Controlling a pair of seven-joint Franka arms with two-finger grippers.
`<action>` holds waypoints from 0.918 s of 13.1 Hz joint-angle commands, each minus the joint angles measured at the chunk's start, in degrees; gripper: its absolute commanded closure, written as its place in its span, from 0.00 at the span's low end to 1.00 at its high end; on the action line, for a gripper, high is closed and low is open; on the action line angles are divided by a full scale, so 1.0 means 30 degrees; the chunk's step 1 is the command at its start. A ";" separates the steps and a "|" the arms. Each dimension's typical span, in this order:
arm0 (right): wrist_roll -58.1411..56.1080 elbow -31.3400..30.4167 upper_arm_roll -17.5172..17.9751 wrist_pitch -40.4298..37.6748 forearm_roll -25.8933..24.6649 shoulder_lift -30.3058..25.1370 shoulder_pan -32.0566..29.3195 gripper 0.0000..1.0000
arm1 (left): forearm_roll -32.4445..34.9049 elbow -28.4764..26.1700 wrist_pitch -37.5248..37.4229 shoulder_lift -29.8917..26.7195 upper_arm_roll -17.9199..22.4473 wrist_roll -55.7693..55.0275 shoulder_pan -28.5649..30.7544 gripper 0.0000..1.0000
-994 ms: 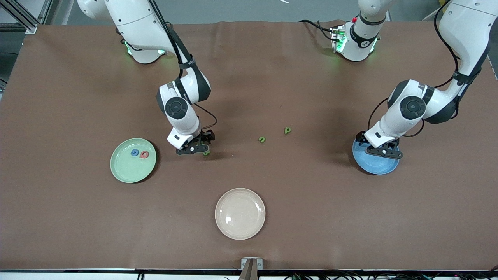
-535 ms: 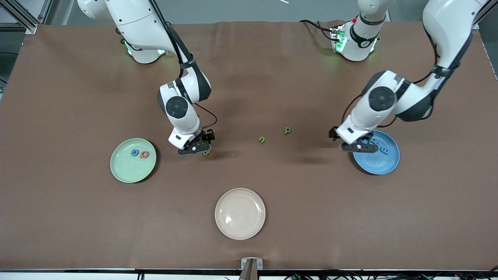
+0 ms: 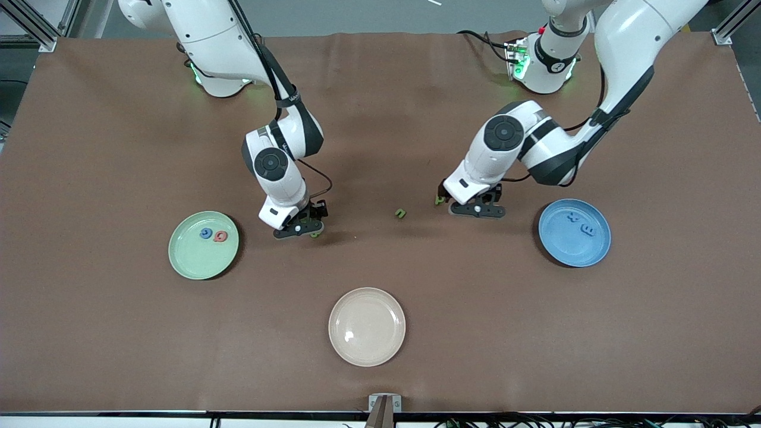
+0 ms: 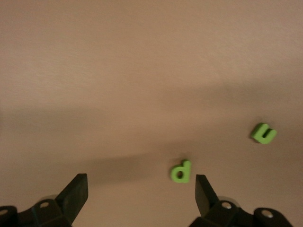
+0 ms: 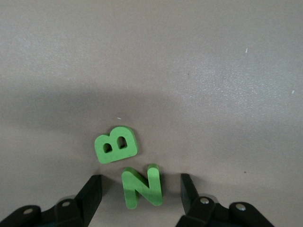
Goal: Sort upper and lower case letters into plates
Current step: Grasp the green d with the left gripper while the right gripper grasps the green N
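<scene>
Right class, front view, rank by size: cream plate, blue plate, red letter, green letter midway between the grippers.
Cream plate and blue plate: about alike, cream nearer the camera.
Then red letter and green letter: too close to rank.

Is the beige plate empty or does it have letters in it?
Empty. The beige plate shows only its bare surface; no letters lie in it.

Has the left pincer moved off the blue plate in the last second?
Yes. The left pincer has left the blue plate and travelled toward the table's middle; it is now open above the green p.
</scene>
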 commanded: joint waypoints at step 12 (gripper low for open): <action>-0.5040 0.1908 -0.0147 -0.7086 0.0294 -0.2507 -0.4045 1.00 | 0.1262 -0.1127 0.4207 0.1419 0.4409 -0.2307 -0.4923 0.12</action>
